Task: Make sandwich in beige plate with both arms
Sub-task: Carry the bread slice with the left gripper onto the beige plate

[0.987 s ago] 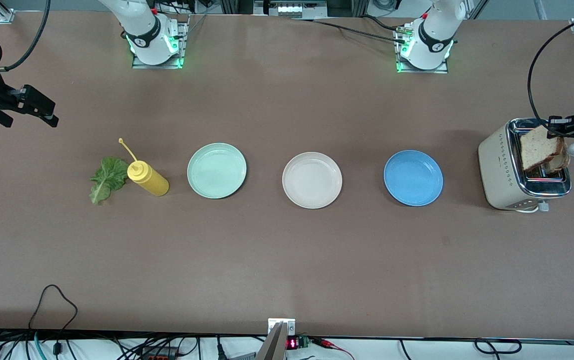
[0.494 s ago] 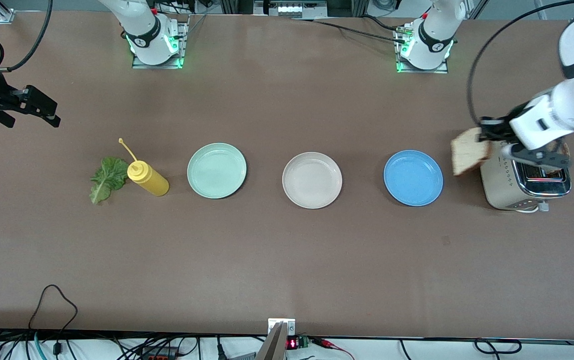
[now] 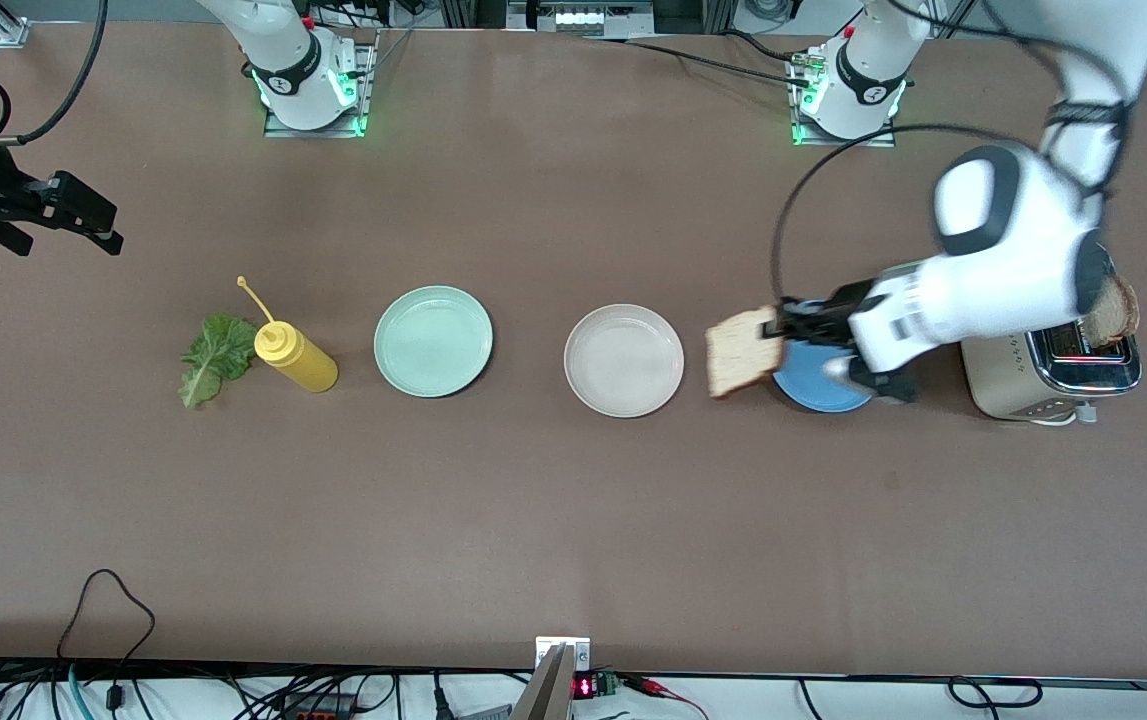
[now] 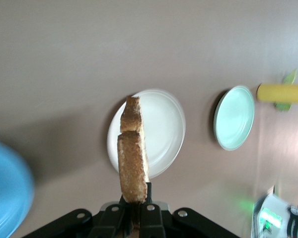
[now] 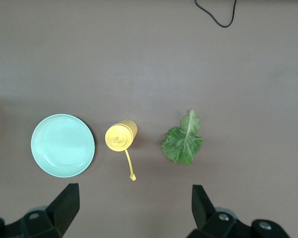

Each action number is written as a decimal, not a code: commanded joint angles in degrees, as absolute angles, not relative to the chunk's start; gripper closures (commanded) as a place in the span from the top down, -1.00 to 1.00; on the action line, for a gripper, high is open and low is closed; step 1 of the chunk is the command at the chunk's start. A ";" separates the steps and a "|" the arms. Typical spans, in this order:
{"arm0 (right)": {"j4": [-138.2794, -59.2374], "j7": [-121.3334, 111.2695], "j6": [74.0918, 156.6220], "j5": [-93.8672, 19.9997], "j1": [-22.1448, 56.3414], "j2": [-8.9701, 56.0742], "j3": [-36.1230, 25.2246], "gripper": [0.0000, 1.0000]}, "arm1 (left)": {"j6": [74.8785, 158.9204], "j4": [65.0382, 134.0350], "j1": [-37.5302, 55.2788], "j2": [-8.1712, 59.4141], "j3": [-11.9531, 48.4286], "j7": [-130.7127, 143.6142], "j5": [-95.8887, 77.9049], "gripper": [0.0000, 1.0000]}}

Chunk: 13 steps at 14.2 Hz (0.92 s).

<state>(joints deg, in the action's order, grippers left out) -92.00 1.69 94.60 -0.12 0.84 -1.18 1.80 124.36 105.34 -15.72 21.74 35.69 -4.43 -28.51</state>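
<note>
Counter (image 3: 573,520), brown, carrying three plates in a row: mint green plate (image 3: 433,341) toward the right arm's end, beige plate (image 3: 623,360) in the middle and bare, blue plate (image 3: 826,388) toward the left arm's end and partly covered by the arm above it. Left hand (image 3: 781,331): clamped on one edge of a bread slice (image 3: 744,351), carried in the air over the gap between the blue and beige plates; in the left wrist view the slice (image 4: 133,153) stands on edge, with the beige plate (image 4: 164,129) beneath it, so the edge grip probably leaves its face free for laying flat there. Toaster (image 3: 1033,375) at the left arm's end, a second slice (image 3: 1115,310) upright in its slot, ready for picking. Lettuce leaf (image 3: 214,358) and yellow squeeze bottle (image 3: 295,358) just beside each other toward the right arm's end, within that arm's reach. Right hand (image 3: 58,212): fingers apart, empty, waiting high over its end of the counter, the leaf (image 5: 183,141) below it. Sandwich not yet begun.
</note>
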 commanded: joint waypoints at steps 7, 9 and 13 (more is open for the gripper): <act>-93.25 1.67 95.27 -1.05 0.53 -2.37 2.02 1.00 | 137.37 109.51 -11.95 31.54 36.47 -12.20 -52.26 -1.00; -93.25 1.67 95.27 -1.05 0.53 -2.37 2.02 1.00 | 137.29 109.86 -10.03 31.99 36.39 -16.50 -57.38 -1.00; -93.77 1.67 95.71 -1.05 0.53 -2.37 2.02 1.00 | 139.22 110.21 -8.79 36.30 36.30 -27.85 -59.15 -1.00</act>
